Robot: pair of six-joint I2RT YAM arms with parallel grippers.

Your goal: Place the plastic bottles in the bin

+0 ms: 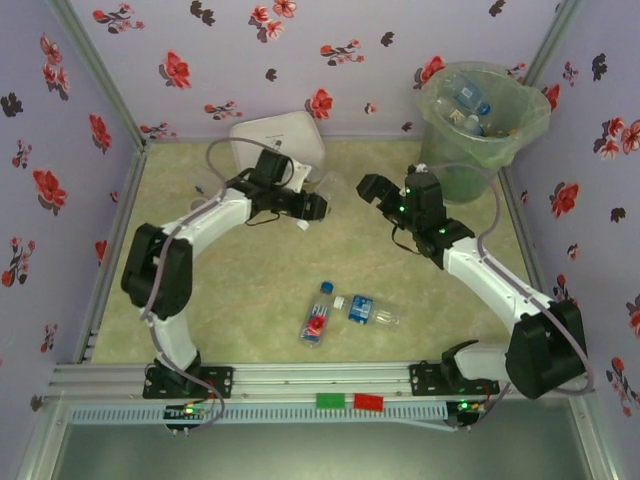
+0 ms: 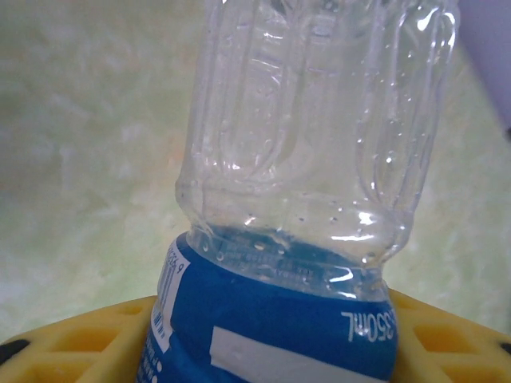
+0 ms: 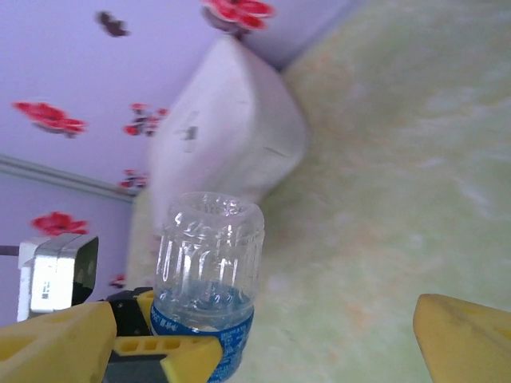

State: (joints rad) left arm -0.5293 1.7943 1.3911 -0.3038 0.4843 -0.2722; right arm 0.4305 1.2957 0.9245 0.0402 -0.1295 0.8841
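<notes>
My left gripper [image 2: 271, 351] is shut on a clear plastic bottle [image 2: 311, 136] with a blue label, gripped at the label between the yellow fingers [image 2: 72, 339]. From above, this left gripper [image 1: 312, 207] is over the middle of the table. My right gripper [image 1: 373, 190] faces it from the right, open and apart from it. The right wrist view shows the held bottle [image 3: 209, 255] ahead between my wide yellow fingertips [image 3: 463, 339]. Two more bottles [image 1: 318, 315] [image 1: 370, 312] lie on the table near the front. The bin [image 1: 482, 130] stands at the back right with several bottles inside.
A white square lidded box [image 1: 275, 140] leans against the back wall just behind the left gripper; it is also in the right wrist view [image 3: 231, 136]. Flowered walls close off the left, back and right. A metal rail [image 1: 320, 380] runs along the near edge.
</notes>
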